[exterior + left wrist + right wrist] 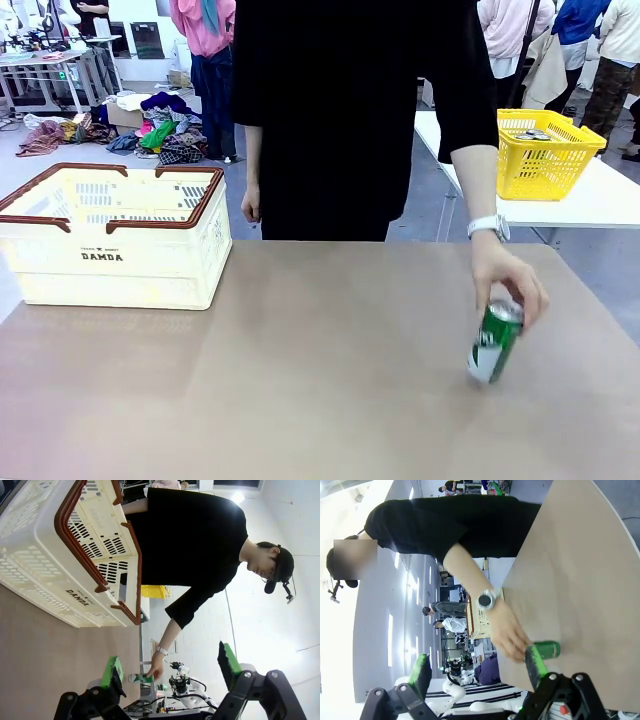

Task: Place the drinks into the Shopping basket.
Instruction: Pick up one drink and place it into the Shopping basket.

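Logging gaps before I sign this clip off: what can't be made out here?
- Green aluminium drink can, front view: lettering blurred, top partly covered by the person's hand.
- Same can, right wrist view: partly behind a green-padded finger of the right tool.
- Large cream-white slotted plastic basket, front view: floor hidden by its near wall.
- Small yellow plastic basket, front view: contents too small to identify.

a robotics lab or test hall, open-plan with a grey floor (12, 175). a plain brown work table (300, 380) stands in front, with a white table (610, 200) carrying a yellow basket (545, 155) beside it. a heap of clothes (160, 135) lies on the floor, with a bench of equipment (45, 65) and standing people (205, 40) farther back.
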You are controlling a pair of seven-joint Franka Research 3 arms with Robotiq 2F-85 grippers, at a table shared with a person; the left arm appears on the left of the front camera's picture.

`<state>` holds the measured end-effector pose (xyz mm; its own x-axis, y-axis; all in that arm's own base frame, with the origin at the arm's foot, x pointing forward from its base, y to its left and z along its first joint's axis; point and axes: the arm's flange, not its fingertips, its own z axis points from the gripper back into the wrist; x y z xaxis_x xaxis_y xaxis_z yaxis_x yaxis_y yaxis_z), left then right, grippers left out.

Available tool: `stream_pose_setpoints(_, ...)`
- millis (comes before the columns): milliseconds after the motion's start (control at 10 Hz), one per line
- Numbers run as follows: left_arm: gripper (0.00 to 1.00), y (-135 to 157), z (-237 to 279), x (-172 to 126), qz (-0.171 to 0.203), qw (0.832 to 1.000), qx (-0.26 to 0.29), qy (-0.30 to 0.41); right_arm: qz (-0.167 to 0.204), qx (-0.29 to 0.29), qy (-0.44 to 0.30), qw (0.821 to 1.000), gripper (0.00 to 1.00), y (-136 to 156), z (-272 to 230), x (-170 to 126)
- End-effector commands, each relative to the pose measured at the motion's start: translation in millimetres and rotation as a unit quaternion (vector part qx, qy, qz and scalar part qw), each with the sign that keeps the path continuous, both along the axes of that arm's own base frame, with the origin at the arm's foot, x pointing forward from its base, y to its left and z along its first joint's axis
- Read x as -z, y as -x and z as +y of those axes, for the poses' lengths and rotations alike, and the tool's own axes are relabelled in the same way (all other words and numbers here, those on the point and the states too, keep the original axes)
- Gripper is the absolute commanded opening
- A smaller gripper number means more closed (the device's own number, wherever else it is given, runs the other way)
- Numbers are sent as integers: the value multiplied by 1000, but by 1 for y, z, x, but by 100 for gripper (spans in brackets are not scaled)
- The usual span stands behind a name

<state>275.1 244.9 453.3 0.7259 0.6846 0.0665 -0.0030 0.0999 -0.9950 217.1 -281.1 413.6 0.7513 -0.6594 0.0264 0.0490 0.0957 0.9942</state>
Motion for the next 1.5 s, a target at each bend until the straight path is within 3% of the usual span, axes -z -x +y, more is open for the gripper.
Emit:
stream_pose_setpoints(0, 100, 2, 2, -3, 4, 1000, 6, 2, -5, -8, 12, 1000, 100, 2, -3, -1)
stream_pose_setpoints(900, 100, 2, 2, -3, 4, 1000, 6, 2, 0, 0, 0, 1000, 100, 0, 0, 0)
stream_pose_setpoints(1200, 100, 2, 2, -3, 4, 1000, 6, 2, 46, -144, 115, 982, 100, -62, 65, -56)
stream_pose_setpoints(1400, 100, 2, 2, -3, 4, 1000, 6, 2, 49, -231, 218, 947, 100, -92, 151, -103)
